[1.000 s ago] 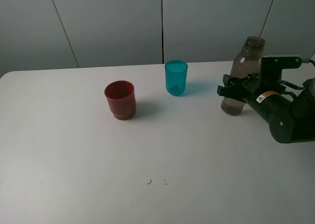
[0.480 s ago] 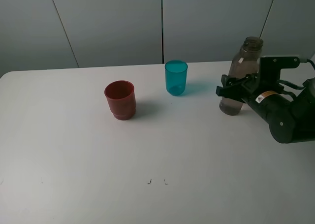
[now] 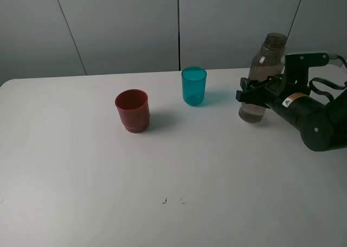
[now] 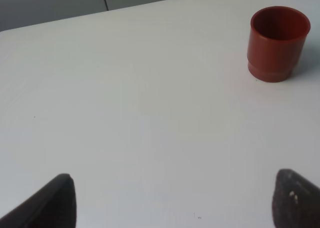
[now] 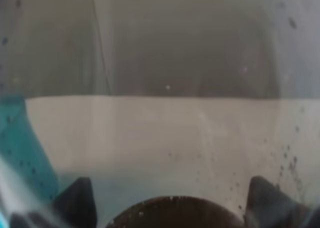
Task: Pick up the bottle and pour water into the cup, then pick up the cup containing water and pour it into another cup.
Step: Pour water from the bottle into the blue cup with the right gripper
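Broad white table (image 3: 81,165) filling most of the high view, with pale grey wall panels (image 3: 124,24) behind. At the right side, bulky black right arm (image 3: 314,125) reaching in over the tabletop toward the middle. Held at its front end, tall smoky grey-brown bottle (image 3: 264,62), uncapped, leaning slightly, standing well right of both cups near the far edge; impossible to tell whether its base touches the table. Right gripper (image 3: 255,94) clamped across the bottle's lower body, one finger on each side, pinching it. From the right wrist, bottle wall (image 5: 165,138) pressed close and filling the whole picture, speckled with droplets, dark fingertips (image 5: 75,200) at either lower corner, a teal blur (image 5: 20,143) showing through the plastic at one side. Squat dark red cup (image 3: 132,110) upright left of centre, alone on bare table; also seen upright from the left wrist (image 4: 279,42). Slim teal cup (image 3: 194,86) upright, farther back, between the red cup and the bottle, apart from both. Left gripper (image 4: 175,203) above bare table, its two dark fingers (image 4: 57,203) spread wide, holding nothing. Two tiny dark marks (image 3: 172,200) on the near tabletop.
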Motion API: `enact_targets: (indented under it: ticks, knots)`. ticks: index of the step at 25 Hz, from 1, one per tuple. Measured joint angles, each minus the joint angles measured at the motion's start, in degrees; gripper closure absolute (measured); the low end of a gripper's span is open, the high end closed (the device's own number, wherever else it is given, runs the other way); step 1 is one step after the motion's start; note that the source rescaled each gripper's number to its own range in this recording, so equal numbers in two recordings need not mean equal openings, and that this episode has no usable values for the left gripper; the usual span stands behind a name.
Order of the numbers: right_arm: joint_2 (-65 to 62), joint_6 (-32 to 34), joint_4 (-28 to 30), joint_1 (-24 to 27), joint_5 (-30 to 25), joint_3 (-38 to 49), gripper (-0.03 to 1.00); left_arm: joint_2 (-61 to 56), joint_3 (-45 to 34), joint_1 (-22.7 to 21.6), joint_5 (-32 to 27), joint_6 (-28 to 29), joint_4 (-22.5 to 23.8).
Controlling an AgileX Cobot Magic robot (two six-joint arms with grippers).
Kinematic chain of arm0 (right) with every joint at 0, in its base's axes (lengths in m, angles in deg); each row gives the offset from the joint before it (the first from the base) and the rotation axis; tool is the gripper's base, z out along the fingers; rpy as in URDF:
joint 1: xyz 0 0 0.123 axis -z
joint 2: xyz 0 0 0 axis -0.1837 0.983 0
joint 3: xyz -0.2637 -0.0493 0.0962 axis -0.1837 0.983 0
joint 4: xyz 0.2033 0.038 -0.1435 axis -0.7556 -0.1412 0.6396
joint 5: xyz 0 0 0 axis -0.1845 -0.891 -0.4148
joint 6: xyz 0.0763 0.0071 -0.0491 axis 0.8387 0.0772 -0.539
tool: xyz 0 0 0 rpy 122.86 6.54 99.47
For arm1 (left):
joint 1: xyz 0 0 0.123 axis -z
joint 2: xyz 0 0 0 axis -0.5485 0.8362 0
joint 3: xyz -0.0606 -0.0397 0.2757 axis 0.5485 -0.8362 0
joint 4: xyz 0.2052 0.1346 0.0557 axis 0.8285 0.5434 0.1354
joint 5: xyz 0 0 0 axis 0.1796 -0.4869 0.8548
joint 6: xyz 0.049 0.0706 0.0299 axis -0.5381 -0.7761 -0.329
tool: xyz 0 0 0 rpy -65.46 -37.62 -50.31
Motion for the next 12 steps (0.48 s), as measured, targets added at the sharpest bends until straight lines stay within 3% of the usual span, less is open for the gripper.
enact_targets:
  ticks: [8, 12]
  knots:
    - [-4.4, -1.9, 7.5, 0.0, -22.6, -11.8, 0.94, 0.0, 0.0, 0.0, 0.0, 0.1, 0.0]
    - [-4.4, -2.3, 9.6, 0.0, -25.7, -17.4, 0.94, 0.0, 0.0, 0.0, 0.0, 0.2, 0.0]
